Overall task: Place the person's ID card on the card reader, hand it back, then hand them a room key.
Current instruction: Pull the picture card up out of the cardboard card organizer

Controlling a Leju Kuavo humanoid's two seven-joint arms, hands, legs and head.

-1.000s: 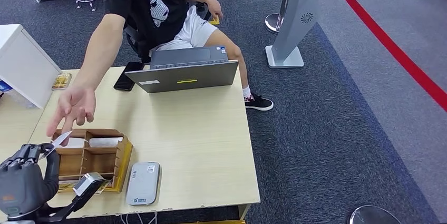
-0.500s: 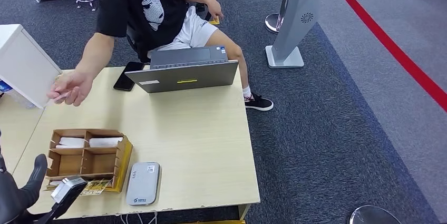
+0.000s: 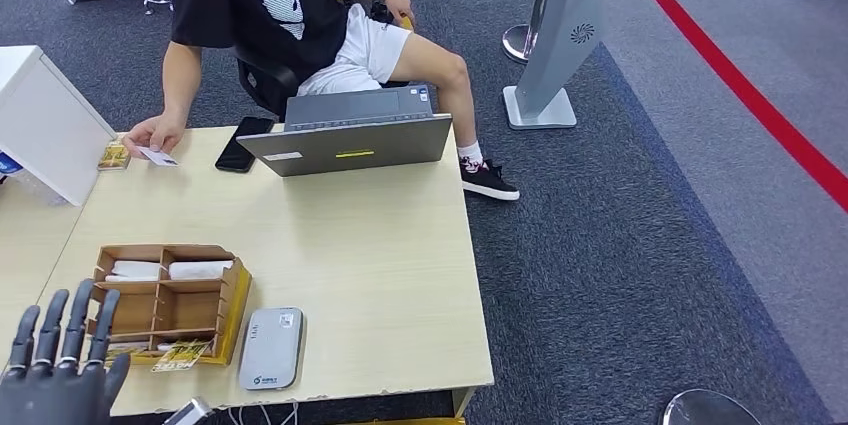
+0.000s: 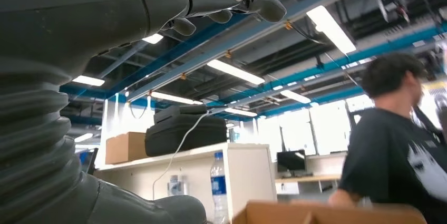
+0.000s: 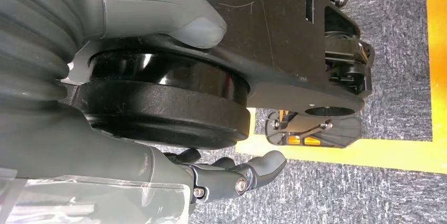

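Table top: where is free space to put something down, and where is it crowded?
The table is bare between the laptop, the card reader and the right edge. The left side is crowded: wooden organizer, left robot hand, and the person's hand with a card.

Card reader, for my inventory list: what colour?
Light grey card reader, clearest in the head view.

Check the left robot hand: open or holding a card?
Open: the left robot hand has fingers spread, nothing in it; the person's hand holds the card.
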